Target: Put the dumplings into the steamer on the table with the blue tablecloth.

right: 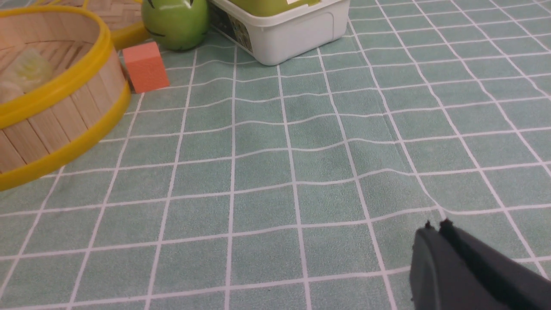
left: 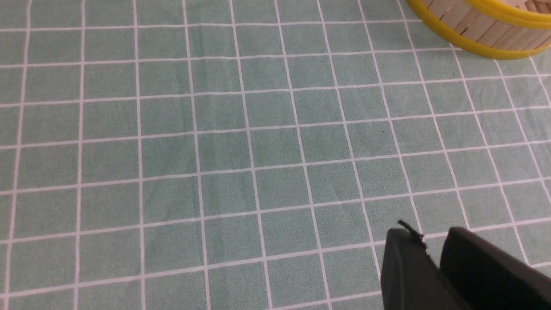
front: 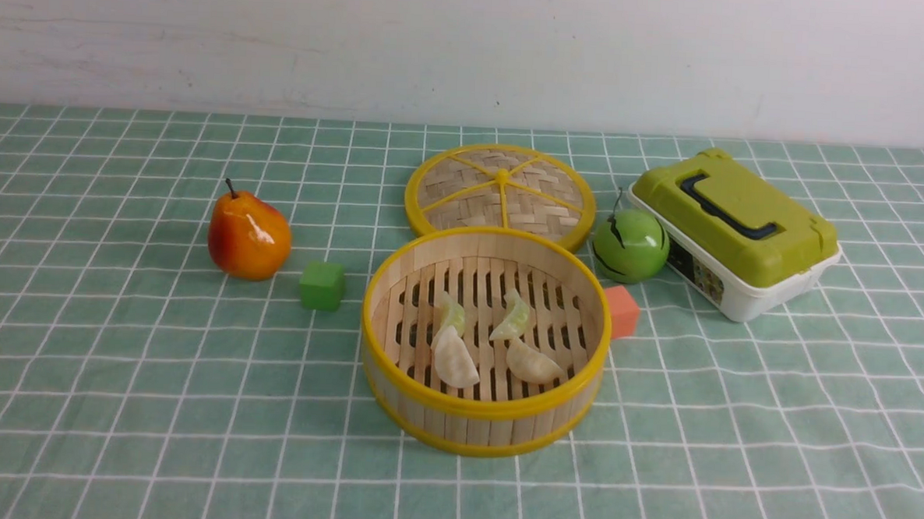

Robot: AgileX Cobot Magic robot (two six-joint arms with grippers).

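Note:
The steamer (front: 484,407) stands mid-table on the teal grid tablecloth (front: 152,402). On its slatted floor lie the dumplings: two pale green ones (front: 452,314) (front: 514,318) and two cream-white ones (front: 456,359) (front: 533,362). Neither arm shows in the front view. In the left wrist view my left gripper (left: 430,237) hovers over bare cloth, fingers slightly apart with nothing between them; the steamer's base (left: 482,32) is far off. In the right wrist view my right gripper (right: 435,227) is shut and empty over the cloth, well away from the steamer (right: 64,112), where one dumpling (right: 28,69) shows.
The flat woven lid (front: 501,192) lies behind the steamer. A pear (front: 248,236) and a green cube (front: 322,286) sit to its left. An orange cube (front: 623,311), a green apple (front: 631,246) and a green-lidded white box (front: 736,228) sit to its right.

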